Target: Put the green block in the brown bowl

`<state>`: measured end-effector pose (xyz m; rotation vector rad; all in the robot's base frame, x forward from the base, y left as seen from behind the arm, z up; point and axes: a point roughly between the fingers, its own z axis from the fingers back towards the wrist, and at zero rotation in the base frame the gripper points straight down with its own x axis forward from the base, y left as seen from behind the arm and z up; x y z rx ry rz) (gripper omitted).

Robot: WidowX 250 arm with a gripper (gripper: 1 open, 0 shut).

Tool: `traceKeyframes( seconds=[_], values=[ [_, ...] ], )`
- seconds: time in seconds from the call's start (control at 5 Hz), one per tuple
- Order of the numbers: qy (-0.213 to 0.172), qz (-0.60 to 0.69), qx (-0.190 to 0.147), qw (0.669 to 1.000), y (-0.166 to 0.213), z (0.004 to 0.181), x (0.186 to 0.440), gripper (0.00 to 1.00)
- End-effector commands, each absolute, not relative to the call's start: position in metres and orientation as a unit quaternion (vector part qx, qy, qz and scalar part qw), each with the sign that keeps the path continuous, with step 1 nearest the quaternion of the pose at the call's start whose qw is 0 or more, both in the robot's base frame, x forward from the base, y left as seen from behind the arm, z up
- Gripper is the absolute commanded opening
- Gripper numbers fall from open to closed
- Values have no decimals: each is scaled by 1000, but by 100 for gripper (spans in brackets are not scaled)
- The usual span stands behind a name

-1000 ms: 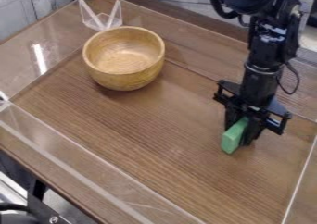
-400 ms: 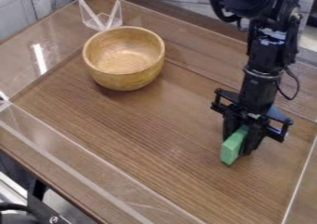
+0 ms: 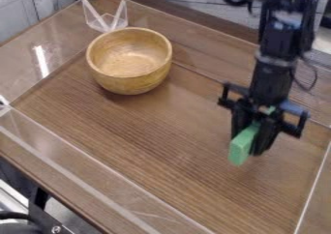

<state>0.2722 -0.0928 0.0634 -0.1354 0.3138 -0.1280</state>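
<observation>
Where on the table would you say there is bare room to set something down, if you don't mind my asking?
The widest bare patch lies between the brown bowl and the near table edge, left of the green block in the view. It is crowded around the block, where the claw is shut on it.

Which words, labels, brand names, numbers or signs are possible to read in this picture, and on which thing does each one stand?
There are none that can be read: no lettering shows on the green block, the brown bowl or the table.
</observation>
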Motion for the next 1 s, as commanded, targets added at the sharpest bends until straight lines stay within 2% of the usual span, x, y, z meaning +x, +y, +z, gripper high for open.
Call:
traceKeyframes(
  seconds=[0.0,0.4,0.8],
  values=[
    [86,-30,-77,993,-77,135,285,0],
    [15,54,-77,995,-3,229,301,0],
    [-2,42,-70,997,10,215,302,0]
  ],
)
